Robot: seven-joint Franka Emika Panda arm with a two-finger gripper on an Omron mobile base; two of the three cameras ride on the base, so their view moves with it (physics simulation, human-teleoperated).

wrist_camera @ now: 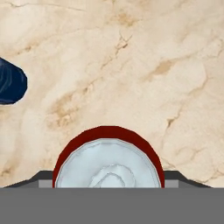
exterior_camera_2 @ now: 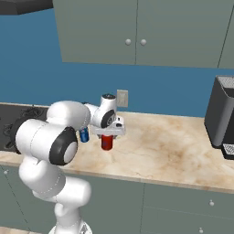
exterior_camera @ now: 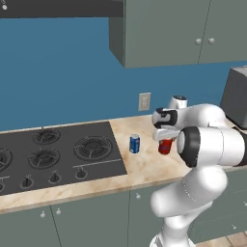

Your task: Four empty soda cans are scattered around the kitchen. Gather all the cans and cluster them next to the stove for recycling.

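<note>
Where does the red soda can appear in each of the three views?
Left base view: red can right of centre, under the pincer.
Right base view: red can left of centre, on the counter.
Hand view: red can bottom centre, seen from above.
Shared landmark: blue can beside it.
</note>
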